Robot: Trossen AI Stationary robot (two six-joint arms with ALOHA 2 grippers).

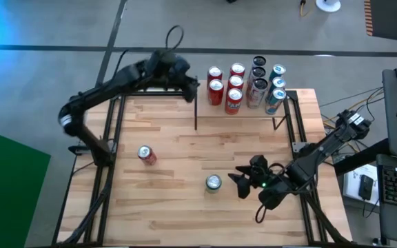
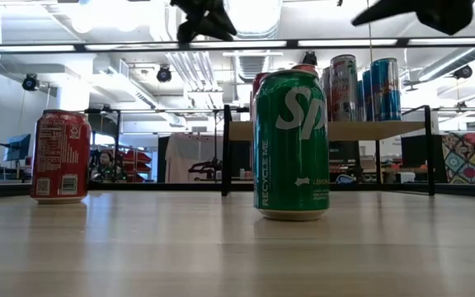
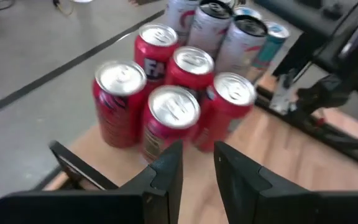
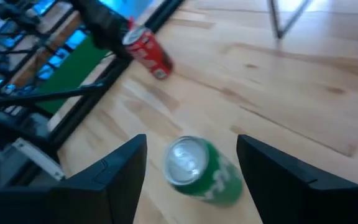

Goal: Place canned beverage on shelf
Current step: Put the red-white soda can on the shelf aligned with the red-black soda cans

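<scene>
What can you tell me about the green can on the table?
The green can stands upright on the wooden tabletop, away from the shelf. It looks like aluminium, with a silver pull-tab top, white lettering and "RECYCLE ME" down its side. Nothing grips it; the right hand hovers open beside it.

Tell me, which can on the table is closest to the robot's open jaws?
The green can, standing just ahead of the right gripper. The red can stands farther away, toward the left.
</scene>
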